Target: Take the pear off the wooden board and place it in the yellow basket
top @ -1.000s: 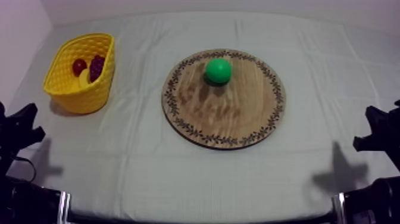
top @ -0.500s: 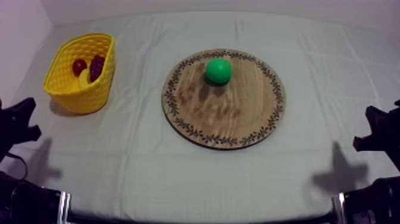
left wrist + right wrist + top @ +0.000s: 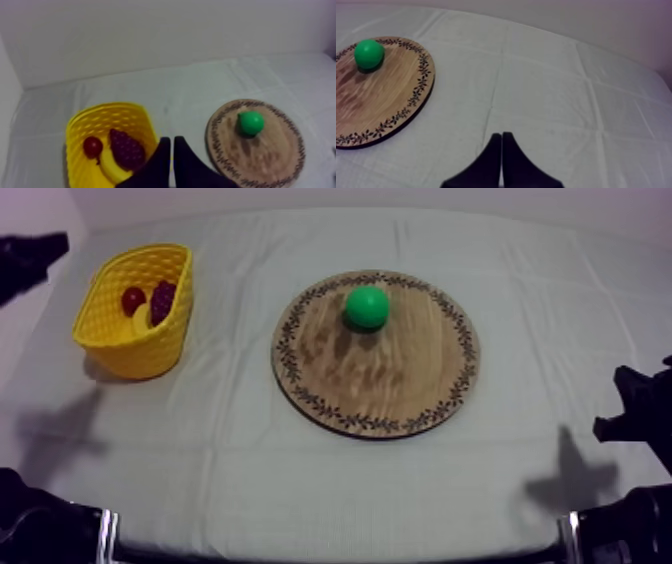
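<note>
The green pear (image 3: 367, 306) stands on the far part of the round wooden board (image 3: 380, 383), and nothing touches it. At the far left sits the yellow basket (image 3: 140, 348), holding a small red fruit (image 3: 132, 298), grapes (image 3: 163, 300) and a banana (image 3: 143, 316). My left gripper (image 3: 48, 250) hangs high beyond the basket's left side. Its fingers lie together as a wedge (image 3: 170, 146) over the basket's near rim (image 3: 107, 107), with the pear (image 3: 250, 122) farther off. My right gripper (image 3: 612, 403) rests low at the right edge, shut (image 3: 501, 136), the pear (image 3: 369, 53) well away.
The grey-white cloth (image 3: 230, 448) lies flat around the board and basket. A pale wall runs behind the table's far edge (image 3: 150, 40). Black arm parts sit at the near left (image 3: 40, 523) and near right (image 3: 625, 523) corners.
My left arm has risen from its low place at the left edge to the upper left, beside the basket. The right arm, pear and basket have not moved.
</note>
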You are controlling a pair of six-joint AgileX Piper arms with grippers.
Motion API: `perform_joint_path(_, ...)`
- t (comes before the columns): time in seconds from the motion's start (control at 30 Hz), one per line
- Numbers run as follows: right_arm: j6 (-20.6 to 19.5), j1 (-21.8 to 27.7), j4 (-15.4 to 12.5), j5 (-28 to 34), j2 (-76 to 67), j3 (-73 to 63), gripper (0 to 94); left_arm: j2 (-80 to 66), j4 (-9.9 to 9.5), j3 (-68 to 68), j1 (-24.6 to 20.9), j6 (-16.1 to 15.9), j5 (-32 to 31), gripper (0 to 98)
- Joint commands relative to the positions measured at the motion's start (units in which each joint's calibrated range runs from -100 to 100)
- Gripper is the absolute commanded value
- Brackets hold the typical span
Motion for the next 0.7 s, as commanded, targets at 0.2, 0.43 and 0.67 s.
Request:
perform_joint_path(0.2, 0.01, 0.03, 0.02, 0.09, -0.05, 0.0, 0.3, 21.35, -0.87, -24.03, 4.39, 1.75, 0.81, 0.0)
perform_joint_path(0.43, 0.01, 0.03, 0.02, 0.09, -0.05, 0.0, 0.3, 31.19, -1.5, -32.81, 8.06, 1.52, 0.47, 0.0)
perform_joint_path(0.67, 0.01, 0.03, 0.02, 0.09, -0.05, 0.0, 0.3, 39.91, -1.93, -39.06, 12.54, -0.27, 2.54, 0.0)
